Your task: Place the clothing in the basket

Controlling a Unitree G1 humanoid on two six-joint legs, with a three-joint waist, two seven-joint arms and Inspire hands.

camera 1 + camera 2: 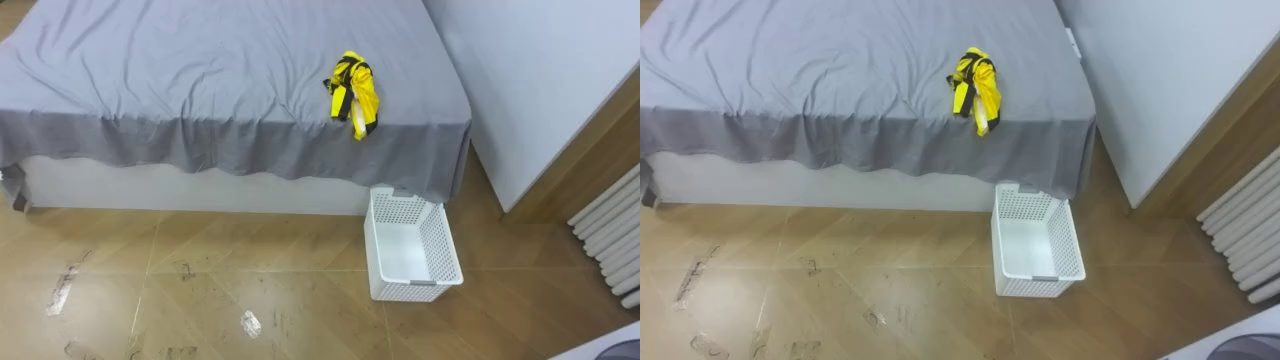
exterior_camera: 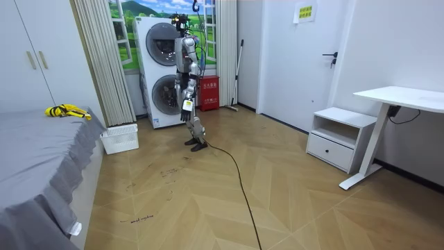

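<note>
Clothes point(image 1: 353, 92): yellow-and-black garment, bunched in a small heap on the grey sheet of the bed point(image 1: 200, 70), close to the foot edge and near the bed's right corner, well apart from either hand. Seen in the room view as a yellow heap at the far end of the mattress.

Basket point(image 1: 405, 291): white, perforated walls, upright on the wooden floor point(image 1: 250, 260), just beside the foot of the bed, below and slightly right of the clothes; white bottom visible inside. Scuff marks point(image 1: 63, 288) on the boards to the left. White wall point(image 1: 560, 90) and pleated curtain point(image 1: 612, 240) at the right.

Robot: standing upright well back from the bed, in front of the stacked washing machines point(image 2: 161, 69), beside the pale curtain point(image 2: 104, 55). Left hand point(image 2: 186, 105) hanging low at the body, right hand point(image 2: 178, 88) at the far side; too small to tell whether the fingers are released or clenched.

Farther off, at the room view's right: low white cabinet point(image 2: 333, 135) and white table point(image 2: 402, 97) against the wall.
</note>
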